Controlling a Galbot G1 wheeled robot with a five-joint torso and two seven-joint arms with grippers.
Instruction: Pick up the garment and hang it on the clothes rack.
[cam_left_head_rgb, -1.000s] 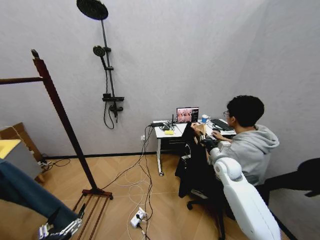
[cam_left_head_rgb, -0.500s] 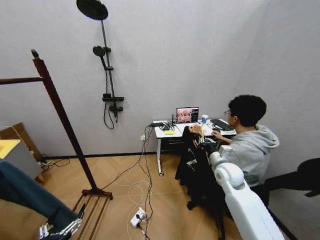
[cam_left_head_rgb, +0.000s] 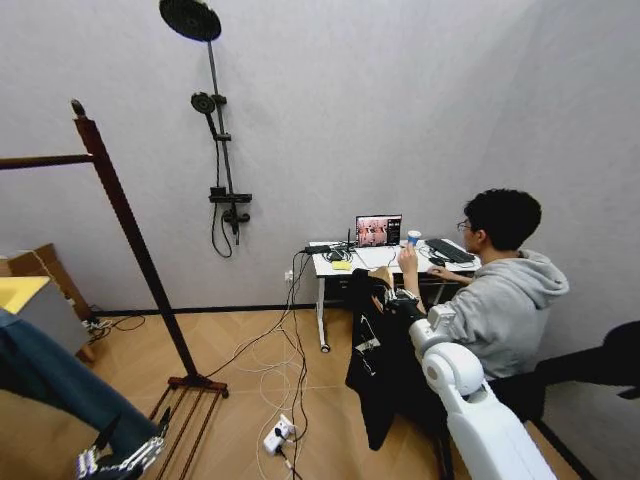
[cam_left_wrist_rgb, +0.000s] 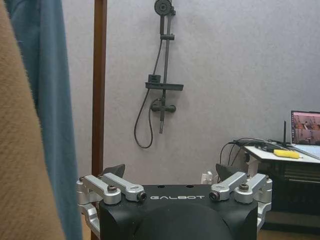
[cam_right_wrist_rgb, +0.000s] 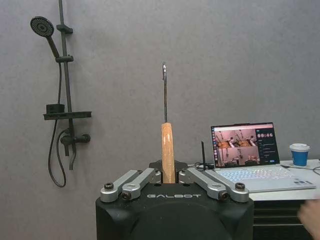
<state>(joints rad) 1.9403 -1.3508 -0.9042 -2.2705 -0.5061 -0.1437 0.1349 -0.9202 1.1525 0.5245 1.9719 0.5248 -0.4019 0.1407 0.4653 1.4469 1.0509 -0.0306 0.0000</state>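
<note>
grey wall behind; right gripper (cam_right_wrist_rgb: 169, 176) fingers clamp the garment's (cam_left_head_rgb: 375, 365) hanger (cam_right_wrist_rgb: 167, 150), left gripper (cam_left_wrist_rgb: 170, 172) fingers wide.

The clothes rack (cam_left_head_rgb: 130, 240) is standing off to the left, the desk (cam_left_head_rgb: 340, 263) is sitting against the back wall, and the garment (cam_left_head_rgb: 375, 365) is hanging in front of the desk, right of the rack, well apart from it.

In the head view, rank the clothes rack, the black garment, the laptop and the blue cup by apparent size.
1. clothes rack, nearer the camera, which may exaggerate it
2. garment, hanging from the right claw
3. laptop
4. cup
</note>
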